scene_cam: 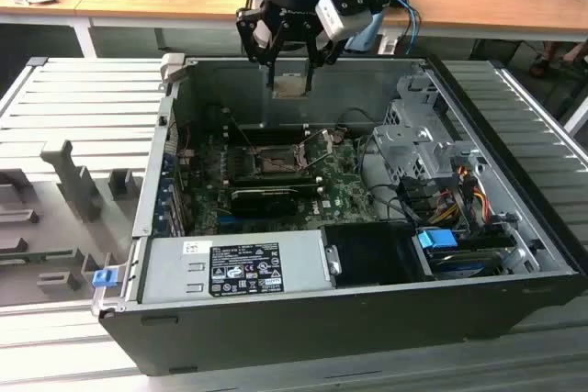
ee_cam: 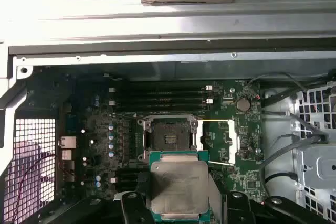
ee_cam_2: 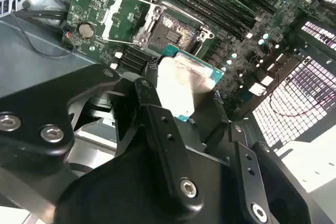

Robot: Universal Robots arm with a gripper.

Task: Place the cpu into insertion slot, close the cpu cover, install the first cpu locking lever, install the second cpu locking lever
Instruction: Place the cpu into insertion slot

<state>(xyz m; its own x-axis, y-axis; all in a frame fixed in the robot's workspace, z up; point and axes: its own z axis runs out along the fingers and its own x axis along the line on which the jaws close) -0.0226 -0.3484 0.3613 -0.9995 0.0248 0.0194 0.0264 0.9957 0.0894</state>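
Observation:
My gripper [scene_cam: 291,73] hangs above the open computer case, shut on the cpu [scene_cam: 290,85], a small square chip with a dull silver face. In both wrist views the cpu [ee_cam: 178,182] [ee_cam_2: 184,80] sits flat between the black fingers [ee_cam: 137,203]. The insertion slot [ee_cam: 169,137] [ee_cam_2: 170,30] [scene_cam: 276,164] lies uncovered on the green board below, with its pin field showing. The cpu cover [ee_cam: 220,141] [ee_cam_2: 123,18], a silver frame, is swung open beside the slot. There is a clear gap between the chip and the slot.
A grey power supply box [scene_cam: 234,268] fills the case's near side. A metal drive cage [scene_cam: 418,149] with cables stands at the exterior view's right. Long black memory slots [ee_cam: 163,95] run beside the socket. A grey fixture tray [scene_cam: 64,190] lies outside the case.

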